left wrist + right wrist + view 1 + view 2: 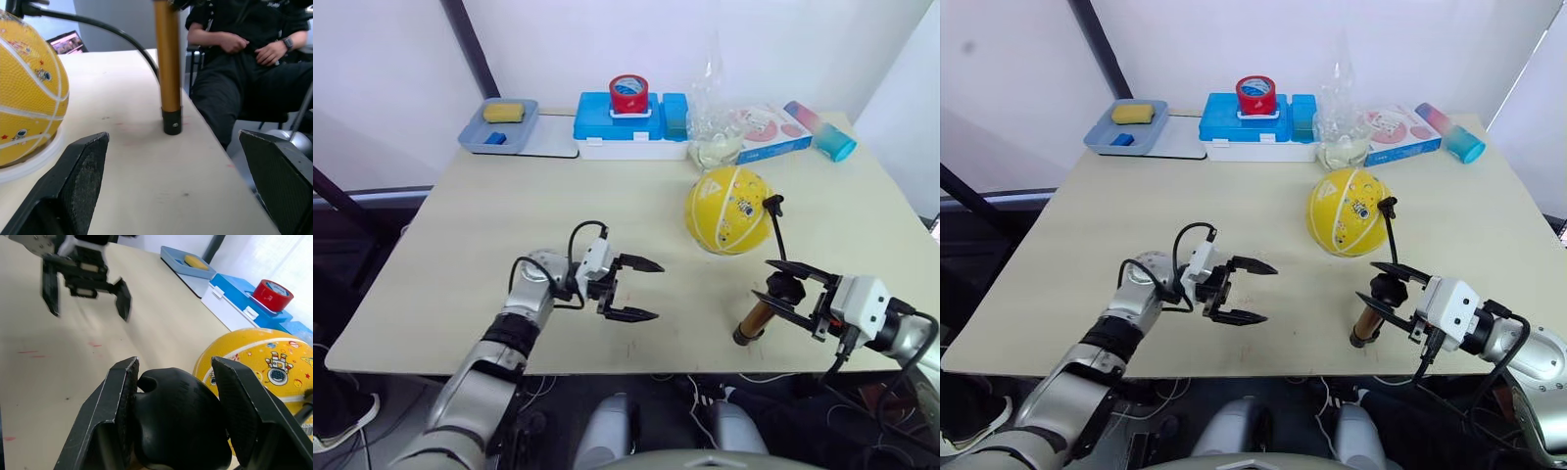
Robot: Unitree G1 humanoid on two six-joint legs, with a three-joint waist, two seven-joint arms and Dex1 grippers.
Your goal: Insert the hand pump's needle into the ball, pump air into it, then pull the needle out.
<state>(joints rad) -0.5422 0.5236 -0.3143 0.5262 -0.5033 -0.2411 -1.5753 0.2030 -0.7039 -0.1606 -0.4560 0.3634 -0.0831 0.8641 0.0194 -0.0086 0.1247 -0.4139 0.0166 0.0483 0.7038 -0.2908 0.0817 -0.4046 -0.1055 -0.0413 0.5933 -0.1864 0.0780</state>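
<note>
Left eye view: the right gripper [790, 286] clamps the black handle of the hand pump [756, 318], which stands upright near the table's [460, 255] front edge. Its thin hose arcs up to the needle [771, 204] at the pebbled yellow ball [728, 210]. The left gripper [638, 290], fingers wide and empty, hovers over open tabletop well left of both

Both head eyes are looking down over the table [460, 255] from near its front edge; each wrist camera is sitting close, sharing the ball [728, 210].
</note>
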